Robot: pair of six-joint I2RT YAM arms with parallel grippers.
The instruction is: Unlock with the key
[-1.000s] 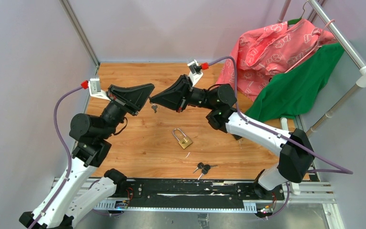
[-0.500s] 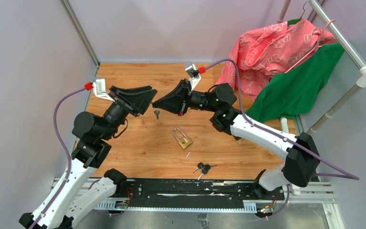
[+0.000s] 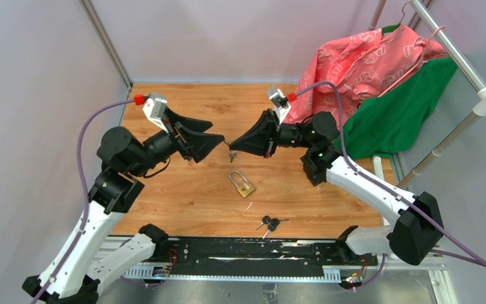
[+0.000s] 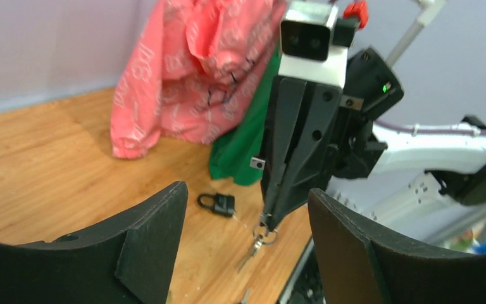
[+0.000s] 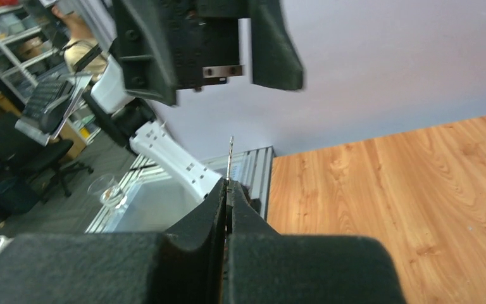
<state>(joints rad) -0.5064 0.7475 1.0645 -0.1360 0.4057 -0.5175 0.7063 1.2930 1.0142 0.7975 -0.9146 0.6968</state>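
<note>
Left arm, at 9 o'clock over the table [image 3: 183, 196]: left gripper [image 3: 210, 147] raised off the wood and pointing toward 3 o'clock. Fingers [image 4: 155, 231] spread wide, nothing between them. In its wrist view the other arm's tip shows through the gap.

Centre: right gripper [image 3: 235, 144] points toward 9 o'clock, tip to tip with the left one, just apart. Jaws pressed together on a key [image 3: 231, 154]. A thin metal edge sticks out past the closed fingers in the right wrist view. In the left wrist view a ring and key dangle below the tip, clear of the table.

Padlock [image 3: 244, 184]: brass, lying flat on the wood, shackle closed. It sits at 5 o'clock from the hanging key, well below both grippers and touched by neither.

Bunch of keys [image 3: 269, 222] with black heads lies near the 6 o'clock edge, apart from the padlock.

At 2 o'clock: pink cloth [image 3: 361, 63] and green cloth [image 3: 395, 117] draped from a metal rail [image 3: 459, 54], the pink hem reaching the table corner.
</note>
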